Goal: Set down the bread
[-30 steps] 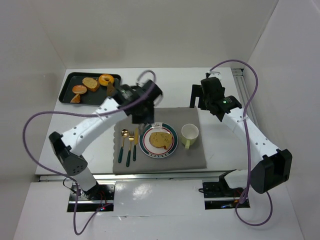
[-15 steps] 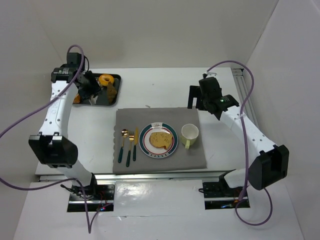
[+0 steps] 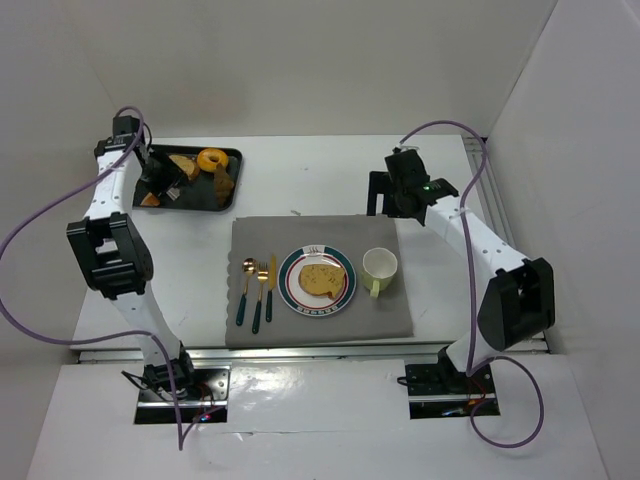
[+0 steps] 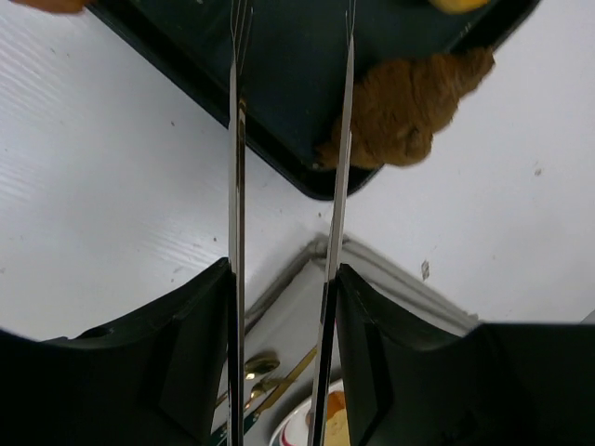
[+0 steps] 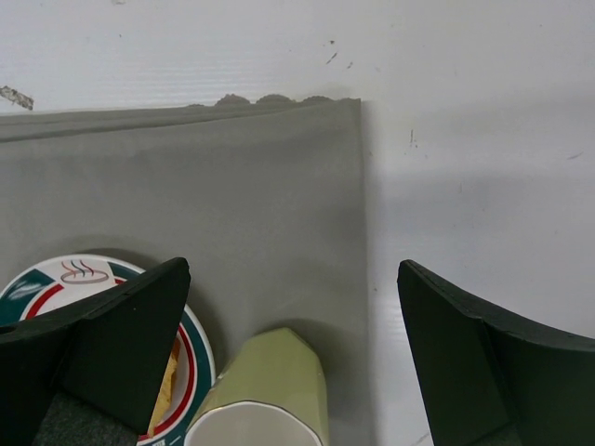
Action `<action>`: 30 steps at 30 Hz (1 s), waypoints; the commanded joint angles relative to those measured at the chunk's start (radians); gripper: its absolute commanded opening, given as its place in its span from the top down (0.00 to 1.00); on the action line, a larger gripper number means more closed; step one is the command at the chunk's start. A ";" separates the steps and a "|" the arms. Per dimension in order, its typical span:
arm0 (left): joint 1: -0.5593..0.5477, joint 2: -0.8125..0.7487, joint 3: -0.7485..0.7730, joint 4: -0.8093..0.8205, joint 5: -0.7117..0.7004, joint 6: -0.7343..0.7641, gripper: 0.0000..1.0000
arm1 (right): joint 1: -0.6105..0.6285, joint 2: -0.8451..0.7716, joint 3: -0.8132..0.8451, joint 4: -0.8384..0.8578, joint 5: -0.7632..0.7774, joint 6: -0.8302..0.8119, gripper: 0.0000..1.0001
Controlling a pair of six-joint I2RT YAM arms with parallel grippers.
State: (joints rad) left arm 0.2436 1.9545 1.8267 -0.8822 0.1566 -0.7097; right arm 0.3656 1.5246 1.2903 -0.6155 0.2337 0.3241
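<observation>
Left hand (image 4: 290,28): positioned over the dark tray (image 4: 288,93). Its two thin metal fingers (image 4: 237,139) run parallel with a moderate gap. Tray floor, white counter (image 4: 112,186) and, farther off, the grey mat with cutlery show between them. The fingertips run off the picture edge, so contact at the tips cannot be told.
Right hand (image 5: 293,269): jaws set wide with nothing between them. It hovers above the far corner of the grey mat (image 5: 232,177).
Tray bread slice (image 3: 183,163): lies on the tray just beside the left hand, between that hand and the doughnut (image 3: 211,158). Whether hand and slice touch cannot be told.
Plated bread slice (image 3: 320,278): lies flat at the middle of the plate (image 3: 284,285). It is well apart from the left hand and near the right hand, on that hand's near side.
Brown pastry (image 4: 409,102): sits at the tray's corner rim, just outside one finger of the left hand and not between the fingers.
Cup (image 5: 270,390): pale green and upright on the mat. It stands below the right hand and just beside the plate; whether cup and plate touch cannot be told.
Cutlery (image 3: 258,300): spoon, fork and knife lie side by side on the mat. They are just beside the plate, on the side toward the left hand, but well apart from that hand.
</observation>
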 commanded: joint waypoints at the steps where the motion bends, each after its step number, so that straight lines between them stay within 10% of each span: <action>1: 0.023 0.032 0.040 0.080 0.054 -0.068 0.43 | -0.007 0.017 0.058 0.043 -0.005 -0.002 0.00; 20: 0.072 0.193 0.108 0.186 0.129 -0.143 0.44 | -0.007 0.121 0.145 0.025 -0.023 -0.002 0.00; 30: 0.072 0.146 0.098 0.206 0.155 -0.143 0.92 | -0.007 0.131 0.164 0.016 -0.042 0.016 0.00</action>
State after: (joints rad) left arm 0.3092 2.1483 1.8980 -0.7109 0.2855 -0.8444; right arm 0.3656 1.6497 1.4086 -0.6140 0.2020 0.3256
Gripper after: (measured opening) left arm 0.253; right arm 0.999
